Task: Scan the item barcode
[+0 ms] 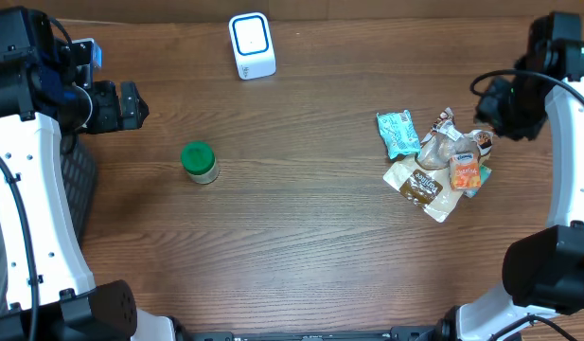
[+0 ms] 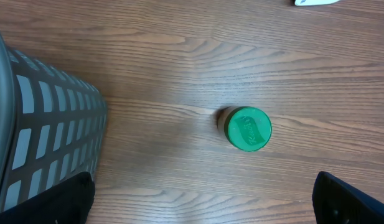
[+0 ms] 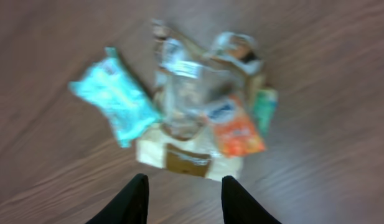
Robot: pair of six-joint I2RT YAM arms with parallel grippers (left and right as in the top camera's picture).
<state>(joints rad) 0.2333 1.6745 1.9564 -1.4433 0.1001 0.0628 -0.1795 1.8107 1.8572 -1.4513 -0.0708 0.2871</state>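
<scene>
Right gripper (image 3: 182, 200): dark fingers parted with bare wood showing between them, clamped on nothing, hanging over the packet pile.
Left gripper (image 2: 204, 202): fingers spread wide and empty, above the left part of the table (image 1: 301, 237), towards its far-left corner.
Packet pile (image 1: 433, 161): lies close to the right edge of the table, with its packets overlapping.
Teal packet (image 1: 398, 134): on the pile's left side, flat on the wood.
Clear bag (image 1: 441, 149): in the middle of the pile, partly under the orange packet.
Orange packet (image 1: 465, 173): on the pile's right side, touching the clear bag.
Pale pouch (image 1: 422, 185): brown label, at the pile's near side, partly under the clear bag.
Barcode: the right wrist view is blurred, so none can be made out, and which packet carries one is hard to say.
Jar (image 1: 199, 162): green lid, upright, left of the table's middle, well apart from the pile.
Scanner (image 1: 252, 44): white with a blue-ringed face, near the far edge, left of centre.
Basket (image 2: 42, 124): grey mesh, at the left edge beside the left arm.
</scene>
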